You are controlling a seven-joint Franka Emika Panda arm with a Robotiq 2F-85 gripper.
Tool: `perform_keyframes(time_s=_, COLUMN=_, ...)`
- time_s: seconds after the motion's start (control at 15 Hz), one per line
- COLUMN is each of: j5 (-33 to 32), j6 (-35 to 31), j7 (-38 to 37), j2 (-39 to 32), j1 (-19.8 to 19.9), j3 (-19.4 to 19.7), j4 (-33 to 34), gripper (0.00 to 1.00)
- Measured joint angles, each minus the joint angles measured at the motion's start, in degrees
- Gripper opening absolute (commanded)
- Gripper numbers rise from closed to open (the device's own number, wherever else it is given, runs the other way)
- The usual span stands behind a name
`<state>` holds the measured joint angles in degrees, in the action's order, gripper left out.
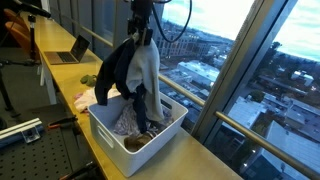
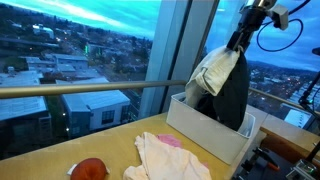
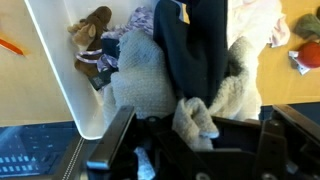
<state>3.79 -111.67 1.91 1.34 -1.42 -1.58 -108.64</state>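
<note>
My gripper (image 1: 142,33) is shut on a dark navy and grey-white fleece garment (image 1: 132,70) and holds it up so that it hangs into a white bin (image 1: 160,138). In another exterior view the gripper (image 2: 240,40) holds the same garment (image 2: 228,85) above the bin (image 2: 205,132). In the wrist view the garment (image 3: 195,60) hangs from my jaws (image 3: 192,130), and a fold of cream fleece sits between the fingers. Other clothes lie in the bin, among them a brown stuffed toy (image 3: 92,40).
A pale pink cloth (image 2: 165,158) and a red round object (image 2: 90,169) lie on the wooden counter beside the bin. A laptop (image 1: 72,50) stands further along the counter. Large windows run along the counter's far side. A perforated metal table (image 1: 30,150) is near.
</note>
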Motion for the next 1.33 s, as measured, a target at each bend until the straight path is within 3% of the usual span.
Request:
perform_keyframes(time_s=0.67, j5=-0.01, j6=-2.74, j7=1.25, j2=0.87, j1=4.64, j3=4.94, j4=-1.64, gripper=0.0)
perform_keyframes(time_s=0.73, j5=-0.01, j6=-3.41, j7=1.25, j2=0.14, j1=4.57, j3=4.9, j4=-1.59, gripper=0.09)
perform_keyframes(time_s=0.8, j5=-0.01, j6=-4.24, j7=1.25, j2=-0.84, j1=4.42, j3=4.82, j4=-1.56, gripper=0.27)
perform_keyframes(time_s=1.33, j5=-0.16, j6=-7.33, j7=1.24, j2=-5.8, j1=3.75, j3=3.82, j4=-1.14, gripper=0.84)
